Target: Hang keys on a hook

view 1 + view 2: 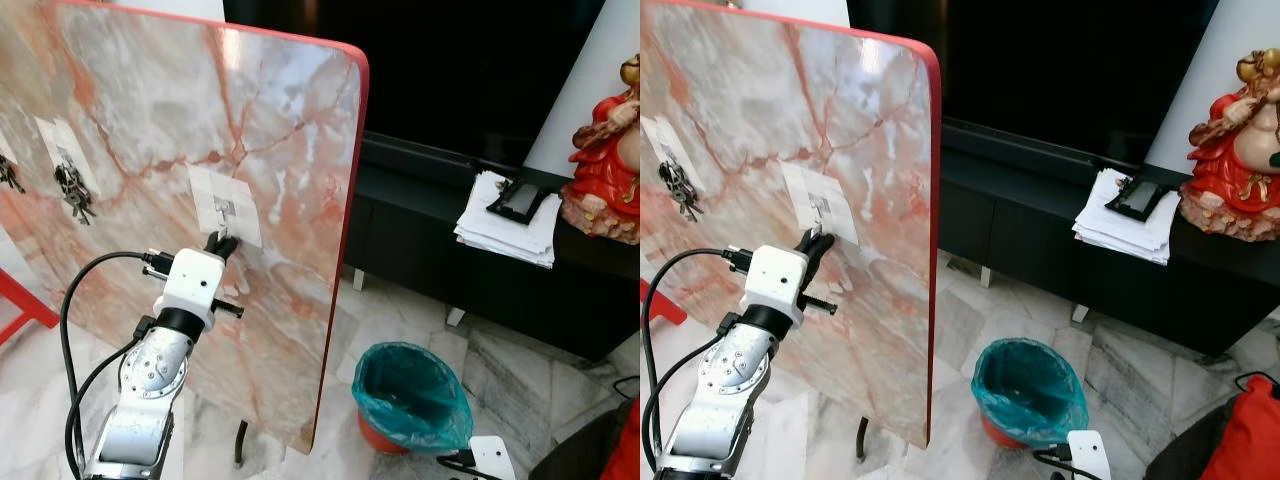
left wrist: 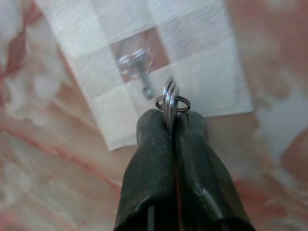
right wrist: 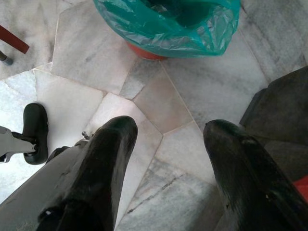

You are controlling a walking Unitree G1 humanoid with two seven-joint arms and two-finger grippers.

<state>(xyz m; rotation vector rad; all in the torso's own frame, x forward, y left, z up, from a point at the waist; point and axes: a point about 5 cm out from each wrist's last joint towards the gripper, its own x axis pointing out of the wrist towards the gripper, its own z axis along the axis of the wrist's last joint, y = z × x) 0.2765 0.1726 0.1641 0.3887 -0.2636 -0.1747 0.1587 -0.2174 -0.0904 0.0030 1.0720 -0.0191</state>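
- Marble board [image 1: 280,130] stands upright so its hook [image 2: 139,72] juts outward.
- Left hand [image 2: 169,118] pinches the keys [image 2: 171,98] just beside the hook, ring foremost for threading.
- Right hand [image 3: 166,144] hangs wide, idle, above the floor.

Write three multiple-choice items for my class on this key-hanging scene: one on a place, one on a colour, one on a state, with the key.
1. Where is the left gripper?
A. Over the bin
B. At the marble board, just below the hook
C. On the black cabinet

2. What colour is the liner of the bin?
A. Teal green
B. Yellow
C. White

3. What is the state of the left gripper?
A. Open and holding nothing
B. Shut on the board's edge
C. Shut on the keys

Answers: 1 B, the head views show it against the board under the white patch. 2 A, the bag is teal green. 3 C, the left wrist view shows the fingers pinched on the key ring beside the hook.
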